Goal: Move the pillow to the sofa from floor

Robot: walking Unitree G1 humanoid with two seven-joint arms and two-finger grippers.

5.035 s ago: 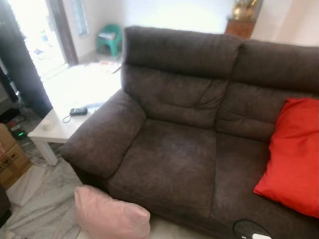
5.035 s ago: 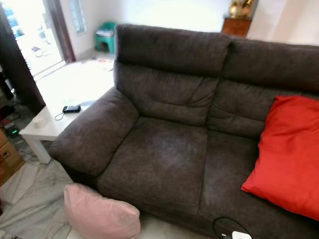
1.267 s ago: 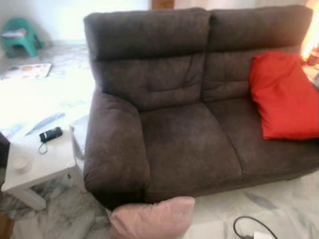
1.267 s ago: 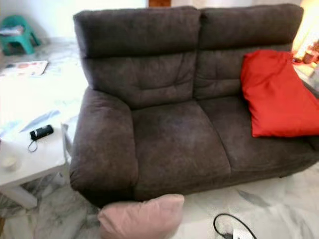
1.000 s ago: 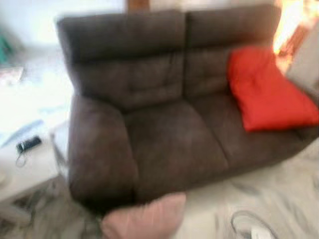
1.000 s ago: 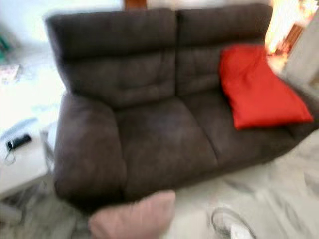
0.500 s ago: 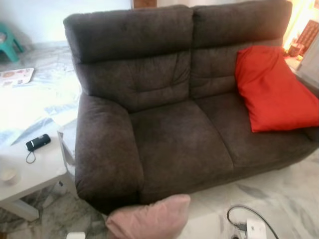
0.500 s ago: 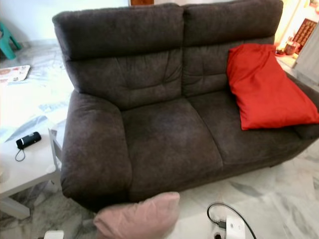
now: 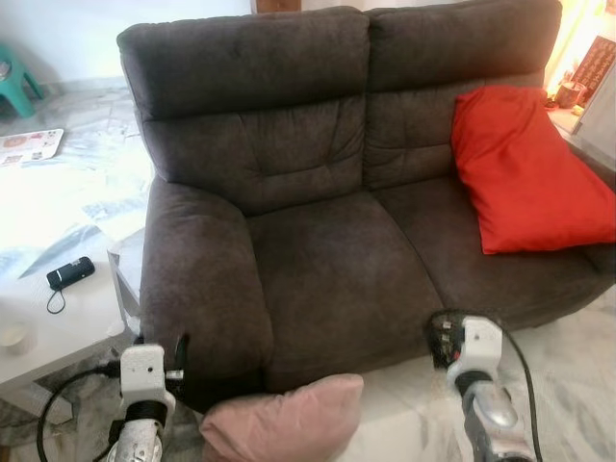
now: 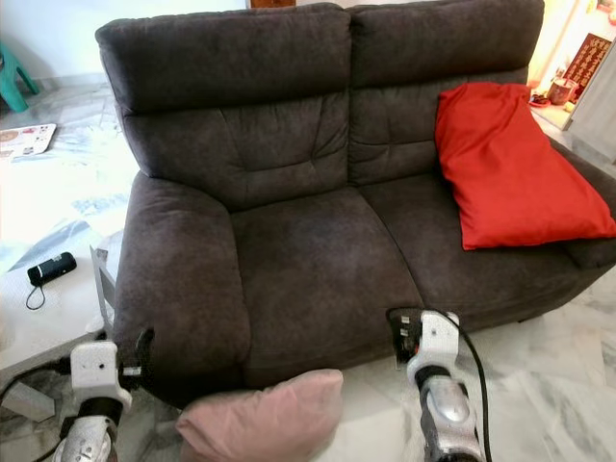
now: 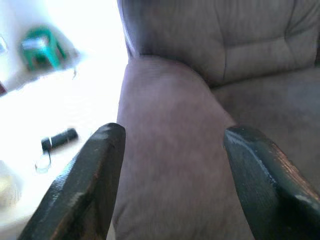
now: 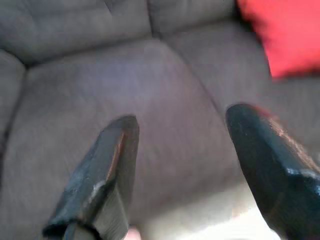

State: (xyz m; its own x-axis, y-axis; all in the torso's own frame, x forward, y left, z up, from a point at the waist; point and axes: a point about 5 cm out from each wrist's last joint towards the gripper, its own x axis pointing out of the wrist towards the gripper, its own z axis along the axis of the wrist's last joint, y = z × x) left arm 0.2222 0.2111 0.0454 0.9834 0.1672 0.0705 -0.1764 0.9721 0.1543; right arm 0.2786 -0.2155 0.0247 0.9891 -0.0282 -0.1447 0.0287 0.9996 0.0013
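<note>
A pale pink pillow (image 9: 284, 421) lies on the marble floor against the front of the dark brown sofa (image 9: 337, 279), below its left seat. My left gripper (image 9: 179, 348) is raised beside the sofa's left armrest, to the left of the pillow. In the left wrist view its fingers (image 11: 95, 175) stand open with the armrest beyond them. My right gripper (image 9: 440, 337) is up in front of the sofa's seat edge, to the right of the pillow. The right wrist view has its fingers (image 12: 107, 175) open too, nothing between them. A red pillow (image 9: 527, 173) rests on the right seat.
A low white table (image 9: 67, 322) stands left of the sofa with a black device (image 9: 70, 273) and a small cup (image 9: 12, 334) on it. A green stool (image 9: 14, 82) is at the far left. A side table with ornaments (image 9: 582, 87) flanks the sofa's right.
Both arms have come up into the bottom of the eye views, one on each side of the pink pillow. The pillow has not moved; the camera barely shifted.
</note>
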